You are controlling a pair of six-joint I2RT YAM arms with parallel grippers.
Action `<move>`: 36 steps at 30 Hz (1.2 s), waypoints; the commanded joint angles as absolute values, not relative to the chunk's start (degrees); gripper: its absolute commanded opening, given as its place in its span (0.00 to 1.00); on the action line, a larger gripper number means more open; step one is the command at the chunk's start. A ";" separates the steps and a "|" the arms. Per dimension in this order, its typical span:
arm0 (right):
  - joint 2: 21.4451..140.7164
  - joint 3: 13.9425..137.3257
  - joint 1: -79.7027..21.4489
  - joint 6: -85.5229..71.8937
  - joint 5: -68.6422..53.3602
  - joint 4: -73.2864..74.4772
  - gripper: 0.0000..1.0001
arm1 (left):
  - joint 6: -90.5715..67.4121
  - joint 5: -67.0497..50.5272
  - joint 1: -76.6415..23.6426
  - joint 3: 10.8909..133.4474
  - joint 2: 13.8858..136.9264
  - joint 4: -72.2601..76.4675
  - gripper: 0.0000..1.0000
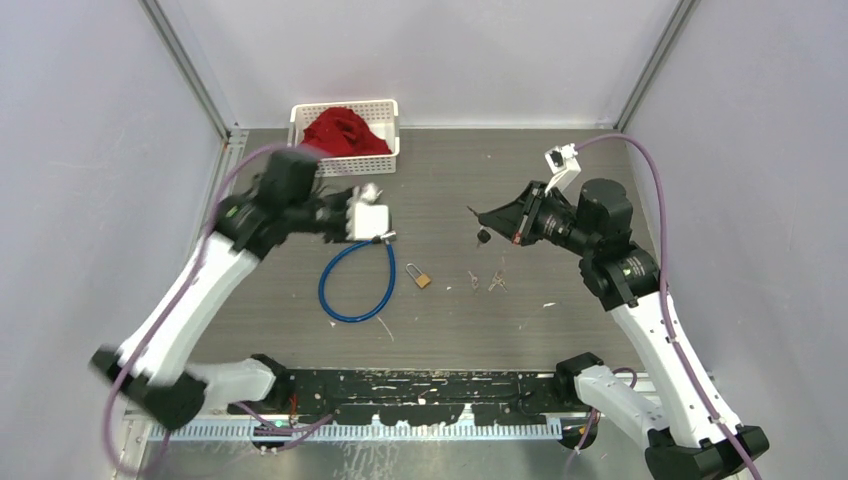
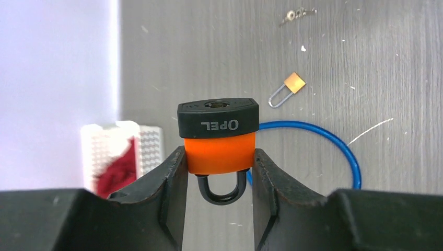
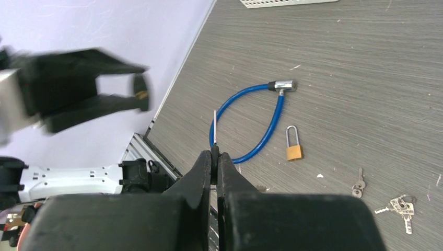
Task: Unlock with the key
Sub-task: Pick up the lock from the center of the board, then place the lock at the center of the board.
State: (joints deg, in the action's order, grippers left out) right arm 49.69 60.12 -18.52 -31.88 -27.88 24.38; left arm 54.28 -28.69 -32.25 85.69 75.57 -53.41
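Note:
An orange padlock [image 2: 218, 137] with a black base marked OPEL sits between the fingers of my left gripper [image 2: 219, 157], which is shut on its orange body. Its keyhole end is turned partly toward the camera and its dark shackle hangs between the fingers. In the right wrist view the same padlock [image 3: 140, 94] shows blurred at the upper left, held above the table. My right gripper [image 3: 214, 152] is shut on the key [image 3: 214, 125], whose black head is pinched at the fingertips and whose thin blade sticks out forward. The two grippers face each other, well apart.
A blue cable lock [image 1: 355, 285] lies looped on the table, with a small brass padlock [image 1: 419, 275] beside it. Loose keys [image 1: 495, 282] lie to its right. A white basket [image 1: 390, 110] holding a red cloth [image 1: 345, 135] stands at the back left. Walls close both sides.

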 commanded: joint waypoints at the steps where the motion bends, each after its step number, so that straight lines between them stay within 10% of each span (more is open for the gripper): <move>1: 50.72 62.52 -18.28 -31.65 -31.16 19.81 0.01 | 68.72 -39.85 -32.52 73.42 53.15 -47.01 0.00; 8: 52.08 61.14 -18.28 -31.13 -34.38 18.05 0.01 | 78.67 -53.56 -32.70 60.53 33.86 -36.22 0.00; 20: 52.62 60.13 -18.28 -31.09 -36.85 16.33 0.01 | 82.03 -54.17 -32.70 62.97 34.40 -35.21 0.00; 36: 55.29 59.03 -18.37 -34.84 -46.14 7.25 0.01 | 46.11 -46.20 -32.69 64.08 38.98 -19.99 0.00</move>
State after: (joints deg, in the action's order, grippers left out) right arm 55.16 57.84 -18.52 -33.89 -43.48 12.38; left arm 55.75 -47.77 -32.77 61.91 38.92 -26.96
